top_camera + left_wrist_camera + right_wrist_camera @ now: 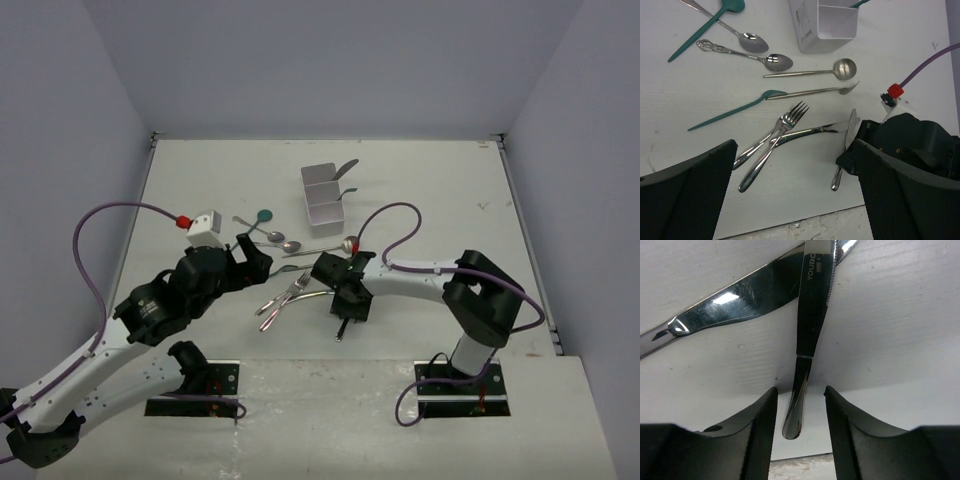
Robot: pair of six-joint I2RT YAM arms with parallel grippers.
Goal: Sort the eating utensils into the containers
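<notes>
Lab: plain-walled tabletop (pixel 200 180) with bolted arms (pixel 405 279)

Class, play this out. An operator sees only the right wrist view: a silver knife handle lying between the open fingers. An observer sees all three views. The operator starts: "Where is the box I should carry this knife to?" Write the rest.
Observer: The white box stands farther back on the table than the right hand, past a few spoons.
Operator: Is anything in it yet?
Observer: Yes, two utensils stick out on its right side.
Operator: Is the left hand in my way?
Observer: The left hand hangs open and empty, to the left of the two forks.
</notes>
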